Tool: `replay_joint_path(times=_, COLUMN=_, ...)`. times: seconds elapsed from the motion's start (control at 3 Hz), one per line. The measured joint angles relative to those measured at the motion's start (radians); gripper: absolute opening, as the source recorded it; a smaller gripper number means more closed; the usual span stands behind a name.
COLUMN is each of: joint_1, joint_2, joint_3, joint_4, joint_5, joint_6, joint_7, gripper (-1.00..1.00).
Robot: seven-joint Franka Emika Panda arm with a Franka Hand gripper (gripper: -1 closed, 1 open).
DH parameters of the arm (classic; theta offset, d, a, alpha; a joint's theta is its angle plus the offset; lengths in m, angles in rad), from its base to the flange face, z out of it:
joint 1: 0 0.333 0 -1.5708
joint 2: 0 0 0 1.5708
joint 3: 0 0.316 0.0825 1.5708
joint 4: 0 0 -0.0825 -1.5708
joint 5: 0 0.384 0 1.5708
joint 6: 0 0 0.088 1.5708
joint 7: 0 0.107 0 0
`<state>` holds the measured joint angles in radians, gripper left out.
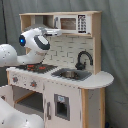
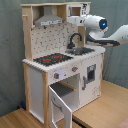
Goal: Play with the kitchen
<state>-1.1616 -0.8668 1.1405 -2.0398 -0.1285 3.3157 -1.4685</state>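
A grey cloth backdrop (image 2: 10, 45) hangs in soft folds behind everything in both exterior views, and in the second exterior view a light wooden floor or platform (image 2: 107, 107) with a smooth, warm grain carries the kitchen (image 2: 62, 60). The toy stands upright in the middle of that view, tall and boxy, white-painted panels framed by pale wooden posts. Its back wall is a printed tile pattern that looks like small dark marks (in the first exterior view the same wall reads more clearly as printed tiles).

On the white counter sits a flat black hob (image 2: 52, 59) with red rings, and towards the second exterior view's right a sunken metallic sink (image 2: 82, 50) beneath a curved black faucet (image 2: 75, 39). A grey wedge-shaped hood (image 2: 48, 21) hangs over the hob; a small microwave (image 1: 74, 23) with a dark window fills the upper shelf. One lower door (image 2: 61, 104) hangs open, showing a bare wooden compartment.

The arm, glossy white and rounded with a blue glowing ring, reaches in at the height of the upper shelf. Its gripper (image 2: 71, 20) sits just beside the hood and microwave; whether its fingers are apart or together I cannot tell.
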Motion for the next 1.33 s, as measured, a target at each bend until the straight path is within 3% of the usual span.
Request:
replay_joint_path(times=0.67, joint_1=-0.111, joint_2=0.039, joint_3=0.082, joint_4=0.136, joint_5=0.001, joint_6=-0.037, joint_7=0.004, gripper=1.0)
replay_joint_path(times=1.0, joint_1=-0.149, joint_2=0.042, joint_3=0.108, joint_4=0.181, joint_5=0.002, joint_6=-0.059, joint_7=0.005, gripper=1.0)
replay_joint_path(times=1.33, joint_1=-0.151, joint_2=0.042, joint_3=0.109, joint_4=0.184, joint_5=0.002, joint_6=-0.06, joint_7=0.005, gripper=-1.0)
